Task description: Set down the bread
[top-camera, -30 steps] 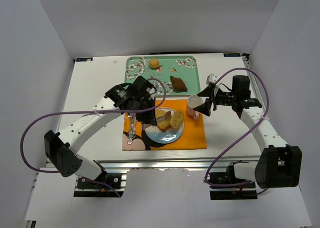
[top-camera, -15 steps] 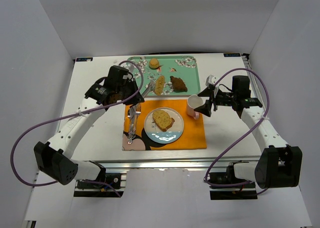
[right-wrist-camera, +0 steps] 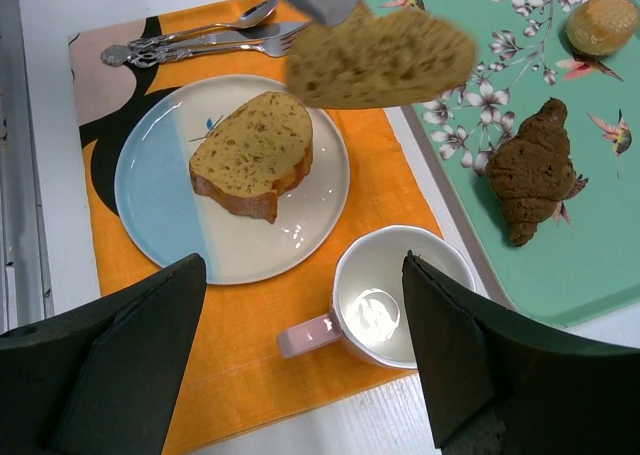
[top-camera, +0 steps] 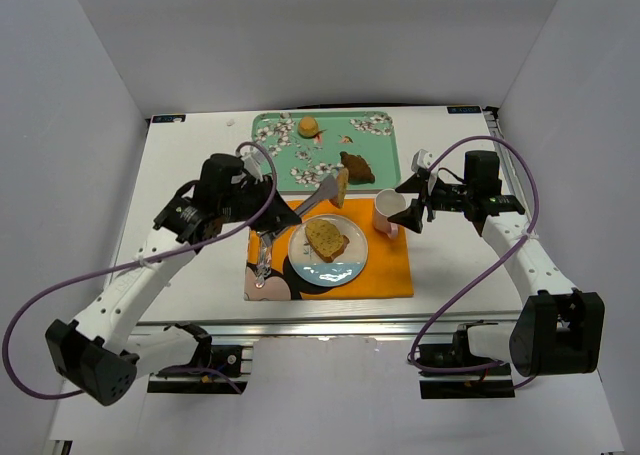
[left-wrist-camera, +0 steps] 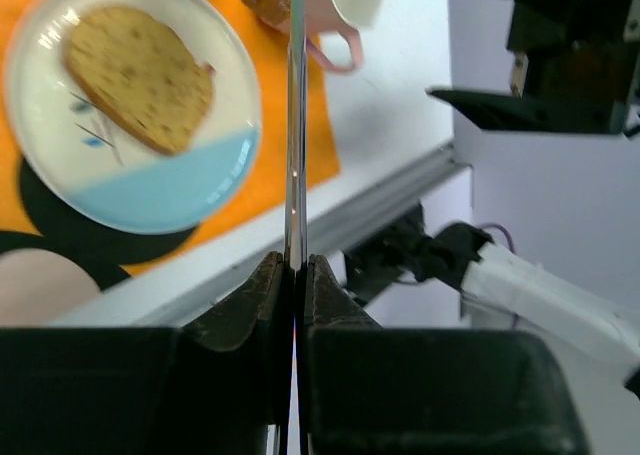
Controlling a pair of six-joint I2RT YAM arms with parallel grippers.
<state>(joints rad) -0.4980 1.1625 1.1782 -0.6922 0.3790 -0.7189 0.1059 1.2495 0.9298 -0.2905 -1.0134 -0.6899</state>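
**Item 1, smaller bread slice** point(top-camera: 341, 186)
- Look: narrow, with yellow-tan crumb flecked with darker specks and a thin brown crust at the rim.
- Attitude: it is on edge in the air with its cut face turned right. The long axis runs near to far, and the far end leans a little to the right.
- Place: it is above the far edge of the orange placemat point(top-camera: 390, 265), between the green tray point(top-camera: 300, 160) and the plate point(top-camera: 338, 268).

**Item 2, broad bread slice** point(top-camera: 326, 239)
- Look: it has the same crumb, with brown crust along one side.
- Attitude: it lies flat with the cut face up and the long axis running far-left to near-right.
- Place: it is on the plate, toward the plate's far side.

**Item 3, my left jaws**
- They are closed nearly all the way on a flat metal tool point(top-camera: 312, 200).
- My wrist view shows the tool edge-on as a thin strip.
- The tool's far end carries the smaller slice.

**Item 4, my right jaws**
- They are spread wide with nothing between them, just right of the pink cup point(top-camera: 389, 211).

**Sundries**
- A brown croissant point(top-camera: 357, 167) and a small bun point(top-camera: 308, 126) are on the tray.
- Cutlery point(top-camera: 263, 250) lies on the placemat's left part.
- Everything sits on the white tabletop point(top-camera: 190, 145).
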